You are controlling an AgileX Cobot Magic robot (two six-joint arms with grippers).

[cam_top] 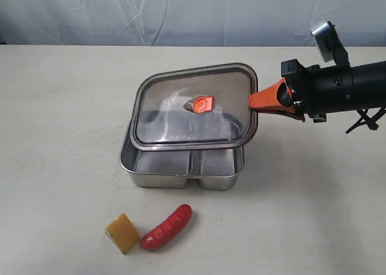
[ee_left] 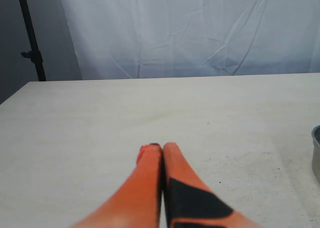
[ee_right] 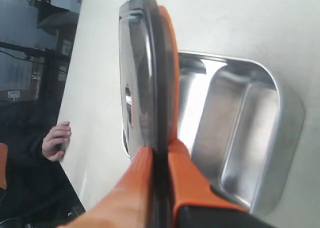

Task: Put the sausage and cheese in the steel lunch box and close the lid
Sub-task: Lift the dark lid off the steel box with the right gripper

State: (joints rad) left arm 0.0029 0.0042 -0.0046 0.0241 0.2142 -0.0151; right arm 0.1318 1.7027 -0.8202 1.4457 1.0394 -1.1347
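The steel lunch box (cam_top: pixel 181 173) (ee_right: pixel 250 118) sits mid-table, both compartments bare. Above it, tilted and lifted at the right, hangs the dark translucent lid (cam_top: pixel 175 115) (ee_right: pixel 150 68) with its orange centre tab (cam_top: pixel 202 104). My right gripper (cam_top: pixel 253 101) (ee_right: pixel 160 150) is shut on the lid's right edge. The red sausage (cam_top: pixel 167 227) and the yellow cheese wedge (cam_top: pixel 122 233) lie side by side on the table in front of the box. My left gripper (ee_left: pixel 159 147) is shut on nothing over bare table and does not show in the exterior view.
A white curtain (cam_top: pixel 181 9) closes off the back of the table. The box's rim (ee_left: pixel 316 153) shows at the edge of the left wrist view. A person's hand (ee_right: pixel 56 140) is visible beyond the table in the right wrist view.
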